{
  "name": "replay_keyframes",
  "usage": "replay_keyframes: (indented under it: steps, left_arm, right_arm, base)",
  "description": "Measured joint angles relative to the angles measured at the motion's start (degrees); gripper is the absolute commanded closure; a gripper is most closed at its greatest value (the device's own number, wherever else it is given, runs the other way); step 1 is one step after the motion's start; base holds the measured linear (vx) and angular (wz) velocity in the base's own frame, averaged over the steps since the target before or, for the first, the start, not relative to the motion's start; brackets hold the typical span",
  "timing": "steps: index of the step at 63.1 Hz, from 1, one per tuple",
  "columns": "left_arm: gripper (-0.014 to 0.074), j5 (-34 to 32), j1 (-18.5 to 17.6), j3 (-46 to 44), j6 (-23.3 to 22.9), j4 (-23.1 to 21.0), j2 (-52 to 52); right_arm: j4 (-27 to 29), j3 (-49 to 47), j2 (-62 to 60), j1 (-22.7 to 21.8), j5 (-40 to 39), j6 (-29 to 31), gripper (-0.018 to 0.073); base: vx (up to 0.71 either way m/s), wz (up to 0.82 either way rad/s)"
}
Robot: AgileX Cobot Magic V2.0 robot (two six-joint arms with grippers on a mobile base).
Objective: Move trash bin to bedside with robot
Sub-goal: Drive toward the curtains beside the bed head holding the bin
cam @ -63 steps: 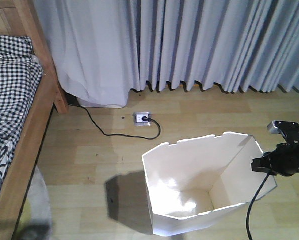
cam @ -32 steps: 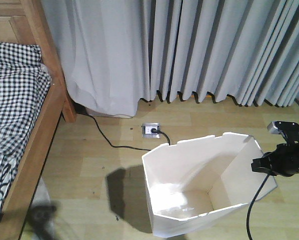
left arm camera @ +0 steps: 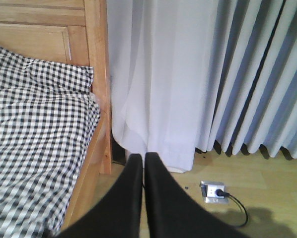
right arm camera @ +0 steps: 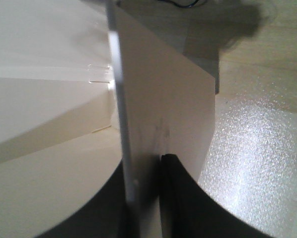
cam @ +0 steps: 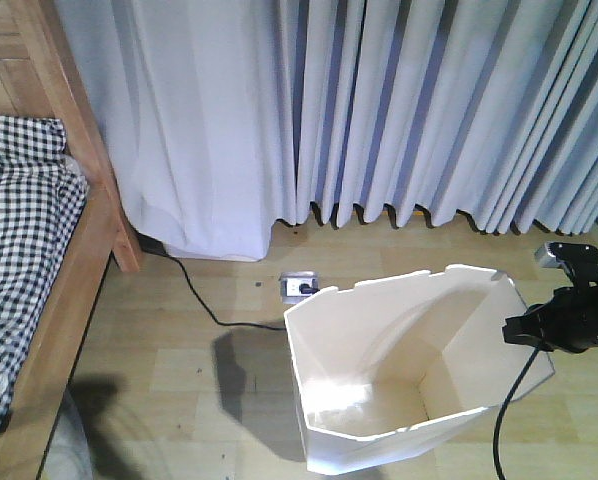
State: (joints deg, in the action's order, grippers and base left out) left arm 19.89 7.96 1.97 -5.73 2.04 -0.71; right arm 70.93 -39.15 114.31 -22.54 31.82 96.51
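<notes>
carriage of the bin [cam: 379, 340] to the bed [cam: 49, 270] is judged to be the step in hand. it is done well if the base is steered gently. the bin is held by one thin wall only, so sudden turns are best avoided, lest the plastic be bent or pulled out of the grip. the rim should be held level and the bottom not dragged over the floor [cam: 179, 360]; whether it is lifted clear cannot be told. the cable [cam: 204, 310] and socket [cam: 299, 287], seen on the floor behind the bin and leading toward the bed's post, are best passed around, not over. the bin is best set down just beside the wooden frame, not against the curtain [cam: 379, 100].

the right gripper [cam: 519, 330] is clamped on the bin's right-hand wall near the rim. in the right wrist view the wall is seen edge-on between the two black fingers [right arm camera: 176, 198], one inside and one outside, with the jaws narrowed to the wall's thickness. the rest of the bin extends to the left of the jaws, mouth upward, low in the front view and apart from the bed. the left gripper [left arm camera: 143, 193] is pressed together on nothing and is pointed at the bed corner and curtain. no bin is seen there.
</notes>
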Motion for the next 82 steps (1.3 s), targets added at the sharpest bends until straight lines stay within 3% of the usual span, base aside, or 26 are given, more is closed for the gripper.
replay_keyframes:
  steps: [82]
  left_arm:
    - [0.0603,0.0,0.0,0.0,0.0,0.0,0.0]
  right_arm:
    - [2.1,0.0,0.0,0.0,-3.2,0.4,0.0564]
  base:
    - [0.06,-0.01]
